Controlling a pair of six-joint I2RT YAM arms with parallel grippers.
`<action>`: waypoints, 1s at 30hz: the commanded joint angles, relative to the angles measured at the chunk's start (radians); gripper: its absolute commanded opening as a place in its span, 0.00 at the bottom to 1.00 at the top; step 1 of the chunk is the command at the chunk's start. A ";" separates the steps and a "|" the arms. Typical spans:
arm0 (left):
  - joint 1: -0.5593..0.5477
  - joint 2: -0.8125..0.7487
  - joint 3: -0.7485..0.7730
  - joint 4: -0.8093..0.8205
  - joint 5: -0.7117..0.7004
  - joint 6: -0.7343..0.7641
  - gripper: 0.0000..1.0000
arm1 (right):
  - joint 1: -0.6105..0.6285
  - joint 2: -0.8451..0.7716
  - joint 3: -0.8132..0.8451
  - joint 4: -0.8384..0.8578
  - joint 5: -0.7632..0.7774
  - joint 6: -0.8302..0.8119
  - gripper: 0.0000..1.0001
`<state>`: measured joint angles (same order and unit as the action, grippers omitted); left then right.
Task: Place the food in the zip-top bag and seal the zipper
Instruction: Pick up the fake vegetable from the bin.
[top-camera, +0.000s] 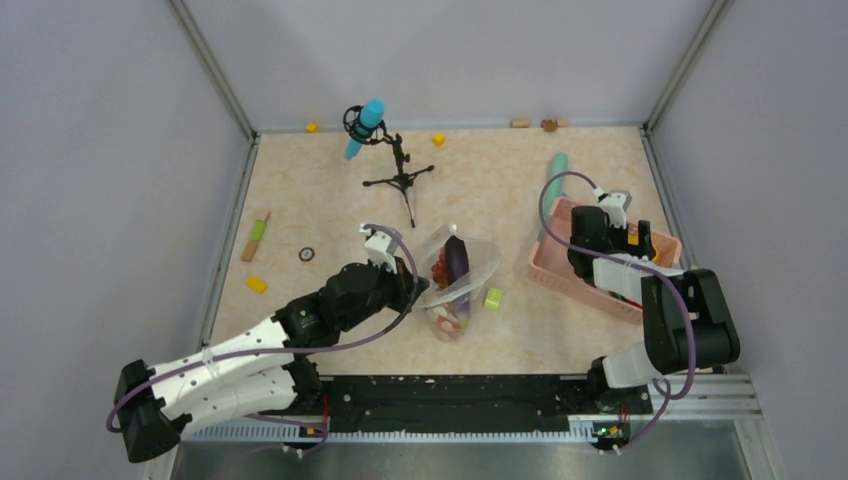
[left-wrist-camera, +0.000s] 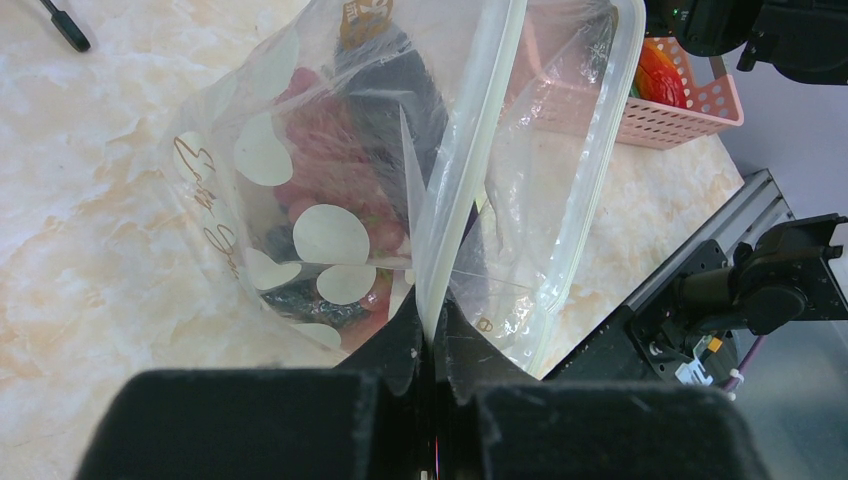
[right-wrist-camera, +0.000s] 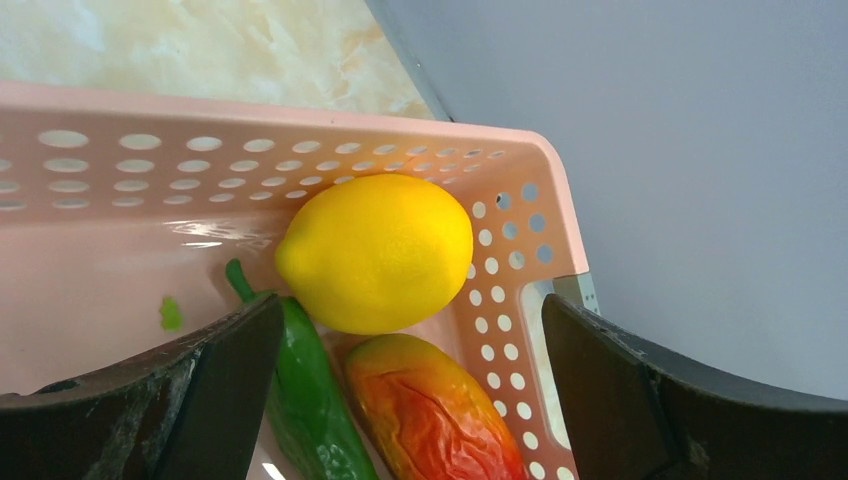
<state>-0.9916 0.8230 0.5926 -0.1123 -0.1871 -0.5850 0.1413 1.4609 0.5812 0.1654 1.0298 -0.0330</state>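
The left tool (left-wrist-camera: 432, 345) pinches the zipper (left-wrist-camera: 455, 190) of the zip-top bag (left-wrist-camera: 300, 235) mid-surface (top-camera: 320, 200) (dark purple and red food (left-wrist-camera: 330, 140) inside), while the wide-spread right tool (right-wrist-camera: 410, 310) hovers over the lemon (right-wrist-camera: 378, 250) in the pink basket (right-wrist-camera: 300, 150).

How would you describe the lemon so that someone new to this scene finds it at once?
Start at the pink perforated basket under the right arm's open tool. In its corner, against the holed wall, lies the lemon, beside a long green pepper and a red-and-orange piece. It is the only plain yellow, rounded oval there.
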 joint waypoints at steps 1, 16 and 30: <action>0.001 0.009 0.008 0.047 0.002 0.005 0.00 | -0.018 -0.022 -0.022 0.087 0.006 -0.042 0.99; 0.002 0.015 0.016 0.033 -0.021 0.015 0.00 | -0.117 0.112 0.101 -0.035 -0.291 -0.095 0.98; 0.001 0.008 0.011 0.030 -0.041 0.017 0.00 | -0.137 0.139 0.127 -0.075 -0.318 -0.085 0.78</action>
<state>-0.9920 0.8360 0.5926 -0.1123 -0.2089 -0.5766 0.0097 1.5707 0.6697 0.1017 0.7795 -0.1326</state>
